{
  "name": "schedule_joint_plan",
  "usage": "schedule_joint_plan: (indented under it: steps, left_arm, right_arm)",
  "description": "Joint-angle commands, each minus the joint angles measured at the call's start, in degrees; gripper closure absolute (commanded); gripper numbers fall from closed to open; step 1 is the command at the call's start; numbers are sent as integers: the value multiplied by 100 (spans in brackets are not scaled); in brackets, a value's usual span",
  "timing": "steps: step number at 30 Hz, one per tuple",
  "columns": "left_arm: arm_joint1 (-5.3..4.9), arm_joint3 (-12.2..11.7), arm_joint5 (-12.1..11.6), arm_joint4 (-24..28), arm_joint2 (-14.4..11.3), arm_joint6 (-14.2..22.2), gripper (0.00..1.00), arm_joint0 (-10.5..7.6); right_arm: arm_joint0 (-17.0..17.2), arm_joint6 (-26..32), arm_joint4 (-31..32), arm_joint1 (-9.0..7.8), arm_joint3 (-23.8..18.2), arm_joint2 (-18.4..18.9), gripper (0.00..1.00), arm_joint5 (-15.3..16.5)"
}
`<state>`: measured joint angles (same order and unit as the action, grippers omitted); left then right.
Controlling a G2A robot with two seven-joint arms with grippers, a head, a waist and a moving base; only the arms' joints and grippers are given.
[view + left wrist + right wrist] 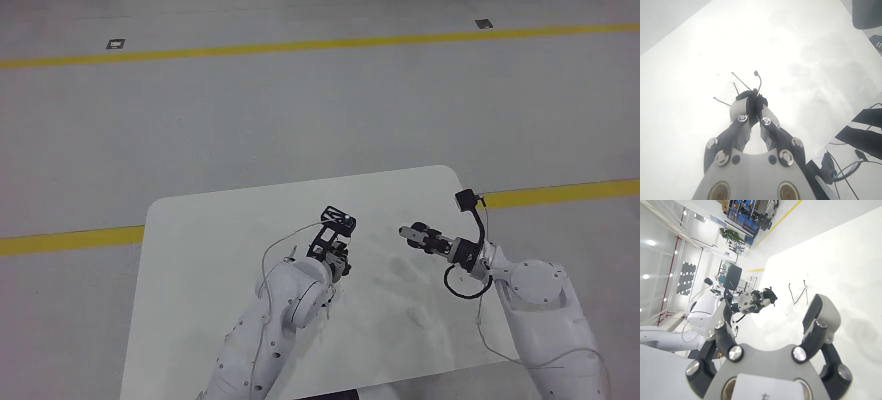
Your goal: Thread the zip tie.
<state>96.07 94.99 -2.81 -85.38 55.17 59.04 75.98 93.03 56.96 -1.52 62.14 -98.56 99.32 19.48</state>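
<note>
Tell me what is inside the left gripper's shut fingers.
A black zip tie is clamped in the left gripper, its head end curling out beyond it. The stretch inside the grip is covered.

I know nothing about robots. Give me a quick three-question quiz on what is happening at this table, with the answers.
1. True or false: the right gripper has its fingers shut on a zip tie.
2. What does the left gripper hold? A) a black zip tie B) a screwdriver C) nothing
3. Fill in: the loose zip ties lie on the white ____.
Key: 1 false, its fingers are open and empty. 2 A. 3 table.
</note>
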Motion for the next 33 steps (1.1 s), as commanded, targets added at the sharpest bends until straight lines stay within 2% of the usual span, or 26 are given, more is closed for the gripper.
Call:
schedule_joint_plan:
  steps: [1,3,8,11,19,21,23,27,31,33]
  left_arm:
    - [-13,-44,-64,212,37,-161,100,32]
    - [-36,-56,-325,549,108,-161,100,23]
    - [-128,14,-938,1414,386,-50,100,32]
    - [-183,32,-1097,1580,449,-1,100,32]
    - [-203,18,-1153,1653,450,-41,100,34]
    - [-221,-45,-1125,1660,406,-182,100,57]
    - [-243,-73,-1130,1725,366,-160,100,31]
    - [-286,-128,-1263,2330,436,-104,100,6]
    - [-367,-213,-1667,2989,554,-49,100,-12]
    - [-409,-226,-1667,3268,562,-21,100,-23]
  right_arm:
    - [2,-21,-16,2,-19,-49,0,-17]
    - [-65,163,-99,-3,86,-210,0,-50]
    - [-509,625,-249,-25,655,-597,0,-154]
    - [-726,753,-382,-32,958,-747,0,-162]
    - [-776,773,-506,-33,1031,-753,0,-157]
    - [-765,668,-275,-37,981,-829,0,-161]
    - [-800,564,-95,-37,937,-962,0,-146]
    - [-887,524,-128,-41,1018,-1105,0,-124]
    - [-948,781,-714,-51,1274,-1149,0,-37]
    - [-975,984,-1044,-59,1420,-1141,0,0]
